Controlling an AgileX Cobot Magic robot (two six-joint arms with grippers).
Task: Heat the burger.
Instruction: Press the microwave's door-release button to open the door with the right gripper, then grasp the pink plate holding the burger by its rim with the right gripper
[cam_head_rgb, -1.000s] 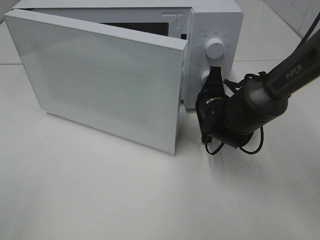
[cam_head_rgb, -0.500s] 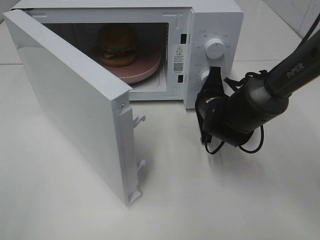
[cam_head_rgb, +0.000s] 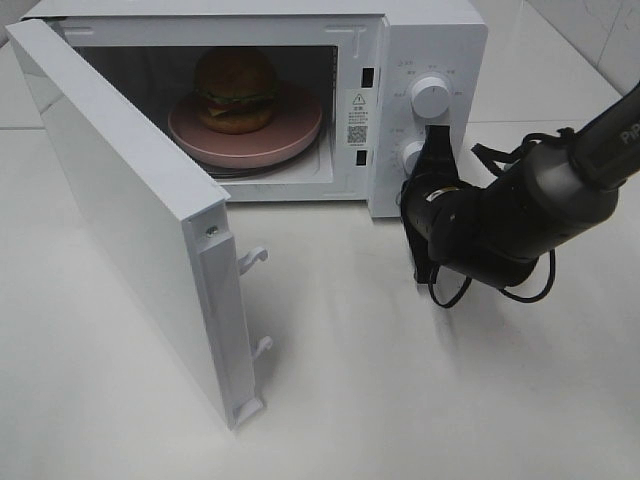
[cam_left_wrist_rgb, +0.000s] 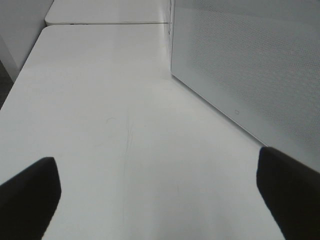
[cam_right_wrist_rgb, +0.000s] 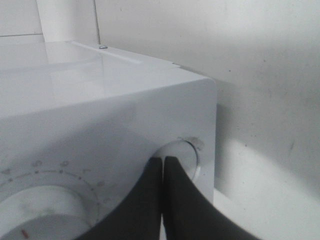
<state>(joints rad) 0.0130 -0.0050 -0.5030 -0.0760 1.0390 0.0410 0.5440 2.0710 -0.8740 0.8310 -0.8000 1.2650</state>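
Note:
The burger (cam_head_rgb: 236, 90) has a domed brown bun and sits on a pink plate (cam_head_rgb: 290, 140) inside the white microwave (cam_head_rgb: 430, 40). The microwave door (cam_head_rgb: 120, 200) is swung wide open to the left. My right gripper (cam_head_rgb: 437, 135) is shut with nothing in it, its tips against the lower knob on the control panel. In the right wrist view the closed fingertips (cam_right_wrist_rgb: 162, 162) touch a small knob (cam_right_wrist_rgb: 184, 154). My left gripper (cam_left_wrist_rgb: 156, 157) is open above bare table, beside the outer face of the door (cam_left_wrist_rgb: 250, 65).
The open door juts out over the front left of the white table (cam_head_rgb: 400, 400), with its latch hooks (cam_head_rgb: 255, 258) on the free edge. My right arm and its cable (cam_head_rgb: 500, 225) lie to the right of the microwave. A large dial (cam_right_wrist_rgb: 45, 210) shows in the right wrist view.
The microwave door has swung from nearly shut to wide open, uncovering the burger and plate. My right gripper has shifted slightly right along the control panel and stayed shut.

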